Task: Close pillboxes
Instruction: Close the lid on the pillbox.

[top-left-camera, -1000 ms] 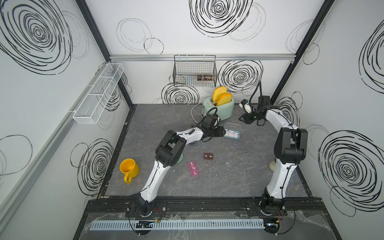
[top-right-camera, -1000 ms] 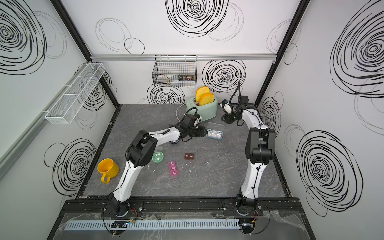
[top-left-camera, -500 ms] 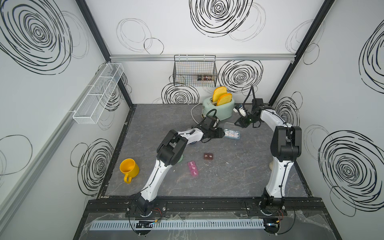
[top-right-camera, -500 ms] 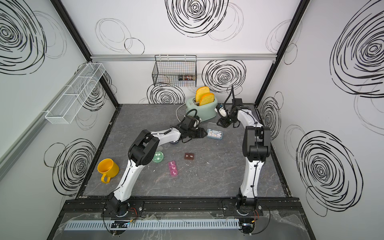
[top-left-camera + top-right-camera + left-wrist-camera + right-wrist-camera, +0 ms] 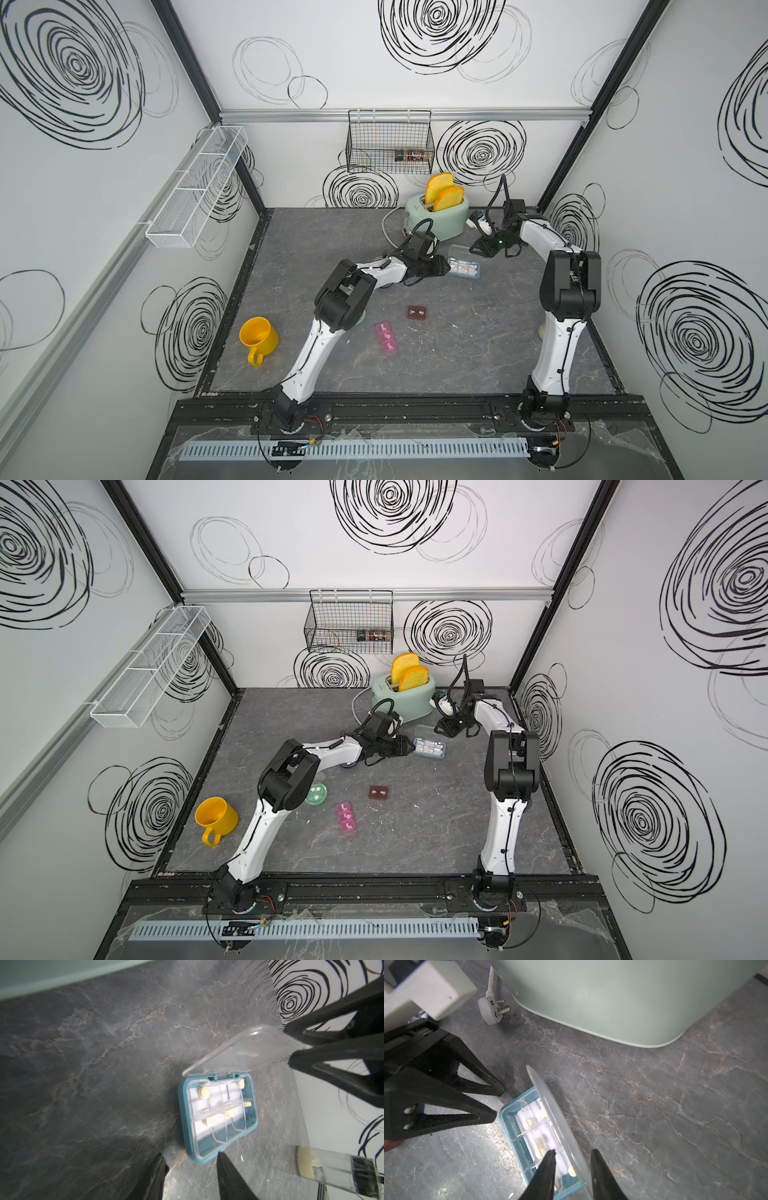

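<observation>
The clear-blue rectangular plastic pillbox [image 5: 465, 268] lies flat on the grey stone-look table [image 5: 478, 340]. It is just in front of the mint-green toaster [image 5: 440, 220], on the side toward the robot. Its clear flat lid [image 5: 245, 1051] is up. The lid hinges on the long edge nearest the toaster and leans back that way. Small yellow round pills [image 5: 204, 1093] sit in the cells.

The left gripper [image 5: 191, 1157] is low on the table at 1 short end of the box. Its 2 black fingers are apart and hold nothing. In the right wrist view, 1 fingertip [image 5: 488, 1118] is right at the box's corner. The other is just past that corner, on the toaster side.

The right gripper [image 5: 573, 1153] is at the other short end, up at the lid. The lid sits between its 2 fingers, which are only a little way apart. I cannot tell if they pinch the lid or just stand on each side of it.

Further from the toaster lie the brown 2-cell pillbox [image 5: 417, 312] and then the pink 3-cell strip pillbox [image 5: 386, 338]. The round green pillbox [image 5: 316, 794] is partly under the left arm. The yellow mug [image 5: 258, 337] stands well apart from the toaster.
</observation>
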You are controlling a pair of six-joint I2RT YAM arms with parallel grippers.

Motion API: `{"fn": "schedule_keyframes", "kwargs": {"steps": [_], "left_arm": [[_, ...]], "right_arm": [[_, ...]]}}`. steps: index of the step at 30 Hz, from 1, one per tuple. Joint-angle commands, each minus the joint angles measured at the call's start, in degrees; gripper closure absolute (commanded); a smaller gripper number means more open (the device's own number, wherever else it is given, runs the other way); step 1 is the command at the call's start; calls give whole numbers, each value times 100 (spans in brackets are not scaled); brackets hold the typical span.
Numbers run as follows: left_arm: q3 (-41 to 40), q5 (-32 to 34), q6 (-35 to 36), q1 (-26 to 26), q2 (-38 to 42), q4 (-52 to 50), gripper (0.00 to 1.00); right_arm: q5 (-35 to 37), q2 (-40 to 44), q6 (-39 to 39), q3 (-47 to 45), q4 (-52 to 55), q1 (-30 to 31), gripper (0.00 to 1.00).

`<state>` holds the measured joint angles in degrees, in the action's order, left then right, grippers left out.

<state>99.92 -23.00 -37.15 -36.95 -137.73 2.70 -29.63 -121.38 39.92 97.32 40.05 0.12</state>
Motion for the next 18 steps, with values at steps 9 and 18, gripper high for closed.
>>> {"fn": "schedule_keyframes", "kwargs": {"steps": [9,18], "left_arm": [[-212,-51,-218,4,-3,527,57],[-1211,-103,-467,135,485,1237,53]], "right_arm": [[-52,609,18,-388,11,151,65],[-3,623,-60,-447,165,234,64]]}}
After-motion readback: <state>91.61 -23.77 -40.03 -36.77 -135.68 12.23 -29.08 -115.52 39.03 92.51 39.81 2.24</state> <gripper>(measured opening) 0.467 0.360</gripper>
